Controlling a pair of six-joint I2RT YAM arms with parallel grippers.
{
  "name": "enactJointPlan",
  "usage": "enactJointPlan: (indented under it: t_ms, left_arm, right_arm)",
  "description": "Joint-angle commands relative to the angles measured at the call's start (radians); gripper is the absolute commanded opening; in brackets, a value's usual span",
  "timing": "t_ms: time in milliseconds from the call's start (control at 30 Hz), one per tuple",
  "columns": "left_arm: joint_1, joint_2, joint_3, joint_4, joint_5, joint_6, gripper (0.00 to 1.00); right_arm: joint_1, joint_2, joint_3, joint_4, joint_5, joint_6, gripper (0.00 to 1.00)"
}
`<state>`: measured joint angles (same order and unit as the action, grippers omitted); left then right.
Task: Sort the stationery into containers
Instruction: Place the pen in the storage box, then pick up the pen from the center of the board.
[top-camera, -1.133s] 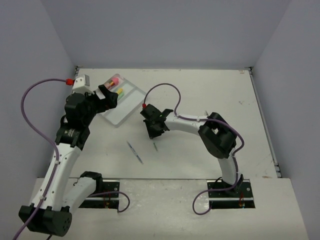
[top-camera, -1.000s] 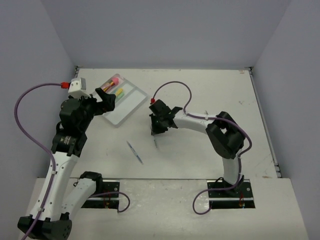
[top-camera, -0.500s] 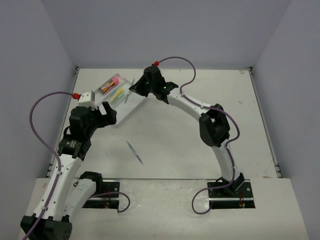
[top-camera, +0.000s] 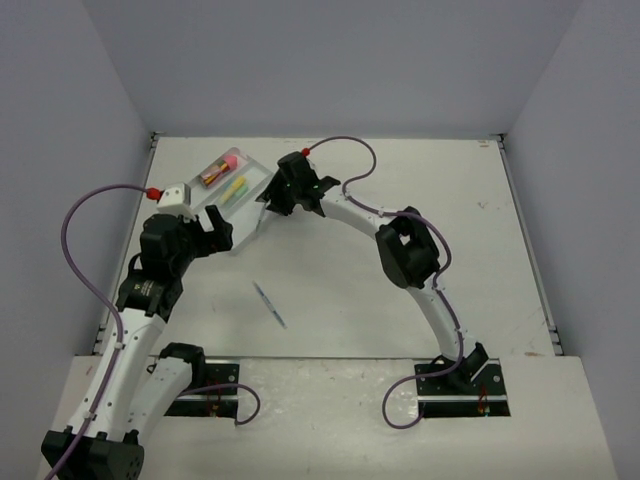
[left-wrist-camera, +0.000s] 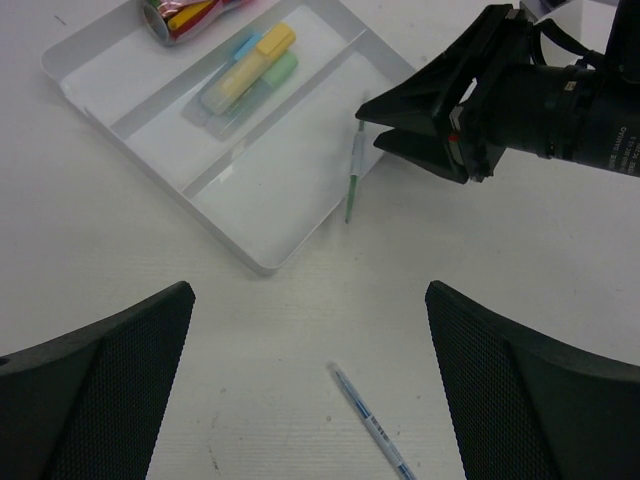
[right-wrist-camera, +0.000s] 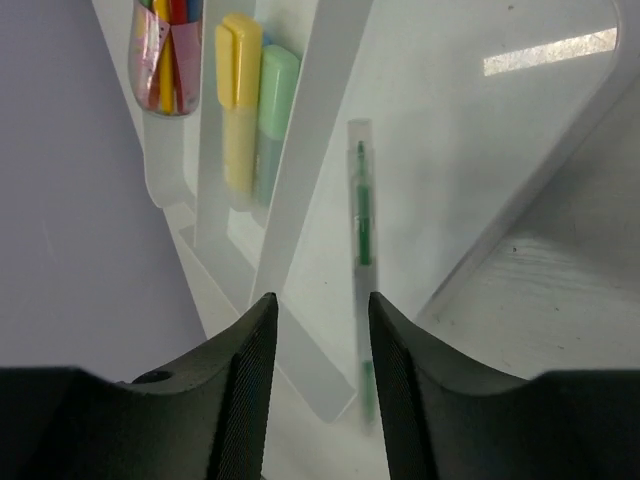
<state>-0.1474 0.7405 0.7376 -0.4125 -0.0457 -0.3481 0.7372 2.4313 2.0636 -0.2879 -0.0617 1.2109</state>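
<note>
Top view: a flat rectangular white plastic tray w/ three long compartments sits diagonally at the far left of the white table; a stubby clear tube w/ pink cap lies in the outermost compartment; a yellow highlighter lies in the middle one; the right gripper is over the tray's right-hand rim; the left gripper hangs at the tray's near corner; a thin clear pen w/ blue ends lies alone on the table, well apart from the tray.

Left wrist view: left gripper has its jaws spread as wide as they go, nothing btw them; below it the tray and the blue-ended pen; the tube shows red and yellow contents; yellow highlighter lies touching a pale green highlighter, w/ a pale blue item on its other side; a thin clear pen w/ green core lies across the tray's rim, one end inside the third compartment, the other out over the table, its inner end just at the right gripper's fingertip.

Right wrist view: right gripper is part-open, the gap much wider than the pen, so no clamp; green-core pen runs along the third compartment just beside one finger; cannot tell if touching; tray divider separates it from the two highlighters; tube beyond.
</note>
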Motion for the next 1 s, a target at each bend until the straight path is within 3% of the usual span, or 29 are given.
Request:
enactJointPlan:
  t_ms: [0,100,200,233,400,633,967]
  left_arm:
    - [-0.003,0.034,0.011,0.010,0.014,-0.018,1.00]
    - [-0.002,0.054,0.017,0.003,0.017,-0.041,1.00]
    - [-0.003,0.049,0.058,-0.017,-0.061,-0.060,1.00]
    - [-0.001,0.045,0.067,-0.021,-0.094,-0.064,1.00]
    - [-0.001,0.015,0.120,-0.042,-0.229,-0.082,1.00]
    - [-0.001,-0.009,0.114,-0.042,-0.258,-0.061,1.00]
    - [-0.002,-0.003,0.080,-0.042,-0.253,-0.031,1.00]
  right_arm:
    - [0.010,-0.091,-0.002,0.028,0.016,-0.075,0.55]
    - [0.008,-0.137,0.001,0.005,0.027,-0.150,0.57]
    - [0.033,-0.251,-0.051,-0.046,0.081,-0.392,0.54]
    - [0.045,-0.256,-0.070,-0.069,0.086,-0.402,0.54]
    - [0.181,-0.386,-0.293,-0.206,0.166,-0.672,0.53]
    - [0.375,-0.333,-0.323,-0.359,0.244,-0.732,0.49]
    - [0.406,-0.215,-0.330,-0.391,0.204,-0.772,0.40]
